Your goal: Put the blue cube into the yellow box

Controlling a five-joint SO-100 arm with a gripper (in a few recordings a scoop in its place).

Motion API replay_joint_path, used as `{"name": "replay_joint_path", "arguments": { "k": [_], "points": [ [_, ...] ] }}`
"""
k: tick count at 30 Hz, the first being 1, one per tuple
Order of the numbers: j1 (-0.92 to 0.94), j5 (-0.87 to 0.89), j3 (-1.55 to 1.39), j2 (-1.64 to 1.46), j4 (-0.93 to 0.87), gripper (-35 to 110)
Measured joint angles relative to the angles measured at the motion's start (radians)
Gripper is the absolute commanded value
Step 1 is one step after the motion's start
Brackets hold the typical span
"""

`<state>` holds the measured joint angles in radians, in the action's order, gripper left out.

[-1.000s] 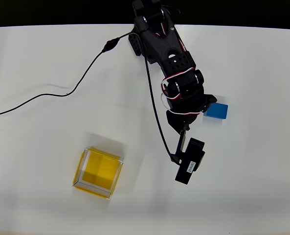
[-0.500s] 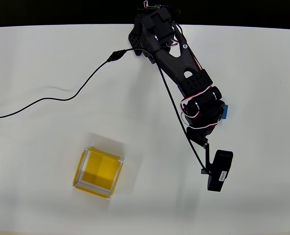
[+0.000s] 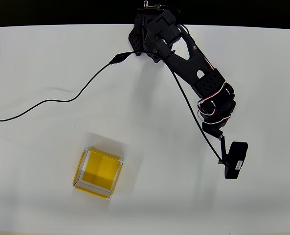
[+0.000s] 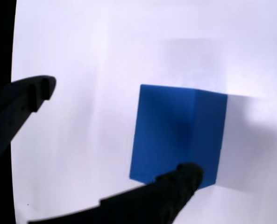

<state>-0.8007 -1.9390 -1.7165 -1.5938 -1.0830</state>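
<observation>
- In the wrist view the pincer (image 4: 117,135) stands wide apart and holds nothing: one dark finger comes in from the left edge, the other rises from the bottom edge.
- The tip of the lower finger (image 4: 185,175) overlaps the near bottom edge of the blue cube (image 4: 175,130); whether it touches the cube I cannot tell.
- The blue cube rests on the white counter (image 4: 105,46), beside the open gap between the fingers and toward the right of it, with a soft shadow thrown to its right.
- In the overhead view the black arm (image 3: 193,68) stretches from the far edge of the counter (image 3: 37,58) down toward the right, its wrist camera (image 3: 234,160) at the lower end.
- A black cable (image 3: 61,98) trails from the arm's base across the counter to the left edge of the overhead view.
- The yellow box (image 3: 99,172) sits open-topped at lower left in the overhead view, well apart from the arm.
</observation>
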Motion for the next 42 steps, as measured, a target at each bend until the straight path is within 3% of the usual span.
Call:
{"name": "replay_joint_path", "arguments": {
  "k": [20, 34, 42],
  "points": [
    [-0.005, 0.018, -0.074, 0.137, 0.104, 48],
    [-0.025, 0.015, -0.124, 0.187, 0.156, 31],
    [-0.026, 0.043, -0.172, 0.189, 0.279, 21]
  ]
}}
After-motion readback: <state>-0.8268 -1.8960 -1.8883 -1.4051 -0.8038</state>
